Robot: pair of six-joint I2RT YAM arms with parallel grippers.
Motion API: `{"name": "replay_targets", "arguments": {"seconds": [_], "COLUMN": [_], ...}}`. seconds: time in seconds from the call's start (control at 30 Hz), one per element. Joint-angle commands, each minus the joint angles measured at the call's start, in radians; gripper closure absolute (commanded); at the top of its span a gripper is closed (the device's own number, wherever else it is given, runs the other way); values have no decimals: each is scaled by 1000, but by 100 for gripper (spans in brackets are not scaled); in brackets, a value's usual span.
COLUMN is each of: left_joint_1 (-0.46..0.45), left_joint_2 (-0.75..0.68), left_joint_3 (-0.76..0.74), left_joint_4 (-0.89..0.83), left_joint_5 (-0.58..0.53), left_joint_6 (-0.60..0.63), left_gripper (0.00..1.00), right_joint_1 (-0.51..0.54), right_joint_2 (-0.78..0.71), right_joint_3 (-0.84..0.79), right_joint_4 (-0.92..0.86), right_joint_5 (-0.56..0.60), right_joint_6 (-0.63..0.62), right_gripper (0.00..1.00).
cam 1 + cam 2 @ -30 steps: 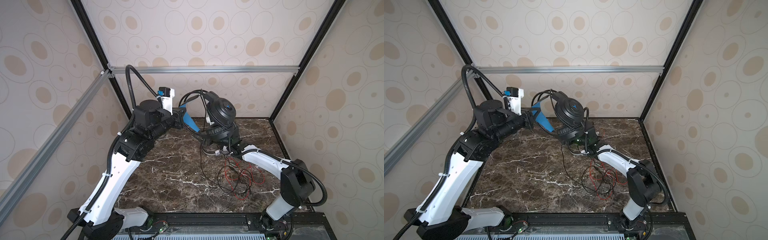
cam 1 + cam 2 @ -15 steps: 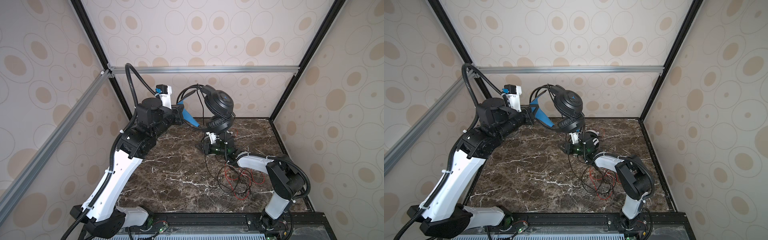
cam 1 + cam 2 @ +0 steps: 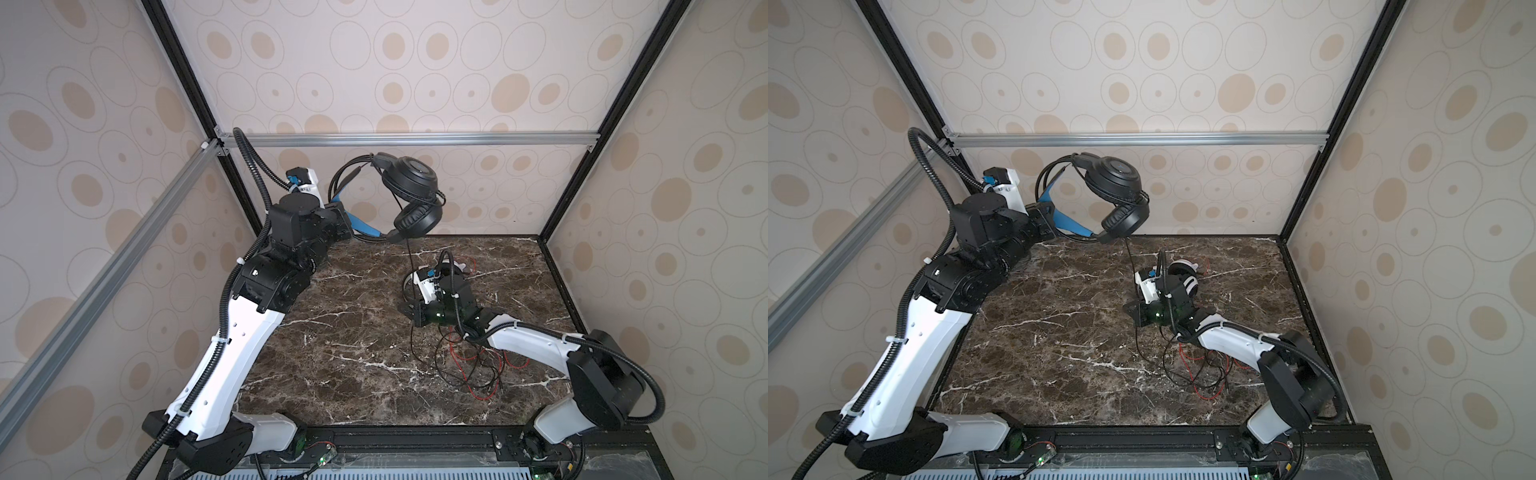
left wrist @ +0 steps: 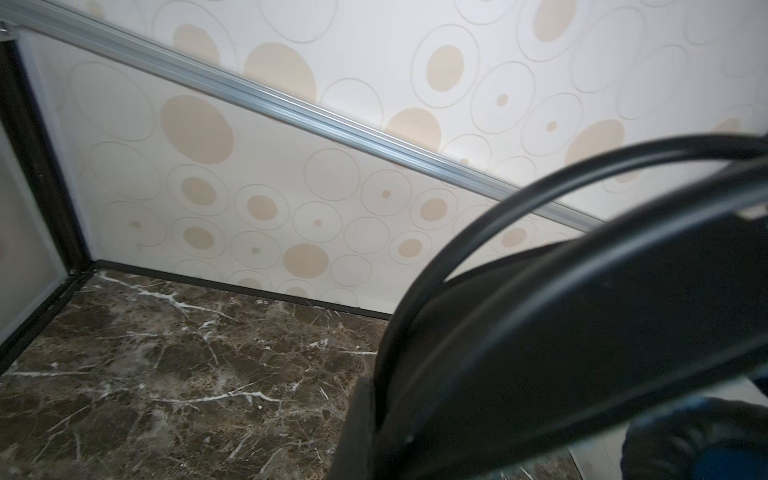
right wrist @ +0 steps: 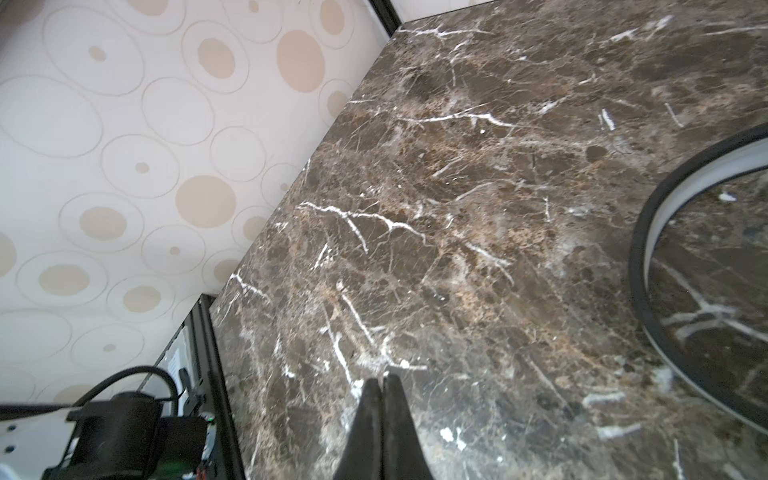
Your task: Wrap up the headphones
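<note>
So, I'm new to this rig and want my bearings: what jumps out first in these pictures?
The black headphones hang in the air near the back wall, held by the headband in the left gripper, their cord dangling toward the marble table. The right gripper sits low over the table, jaws shut. A tangle of red and black cords lies by that arm.

A robot test cell in a lab: two robot arms, left [image 3: 245, 336] and right [image 3: 536, 343], stand on a black rail [image 3: 415, 436] at the edge of a marble-look tabletop [image 3: 353, 316]. An aluminium bar [image 3: 415, 138] and black posts [image 3: 572, 183] frame the panels [image 3: 457, 62] that box it in (circle-patterned, like wallpaper).
</note>
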Motion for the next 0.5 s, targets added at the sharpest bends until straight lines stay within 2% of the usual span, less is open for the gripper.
{"name": "replay_targets", "arguments": {"seconds": [0.0, 0.27, 0.47], "left_joint_1": [41, 91, 109], "left_joint_2": [-15, 11, 31], "left_joint_3": [-24, -66, -76], "left_joint_4": [114, 172, 182], "left_joint_5": [-50, -24, -16], "left_joint_6": [-79, -142, -187], "left_gripper": [100, 100, 100], "right_joint_1": [52, 190, 282], "right_joint_2": [-69, -122, -92], "right_joint_3": [16, 108, 177], "right_joint_4": [-230, -487, -549], "right_joint_5": [86, 193, 238], "right_joint_6": [-118, -246, -293], "right_gripper": [98, 98, 98]}}
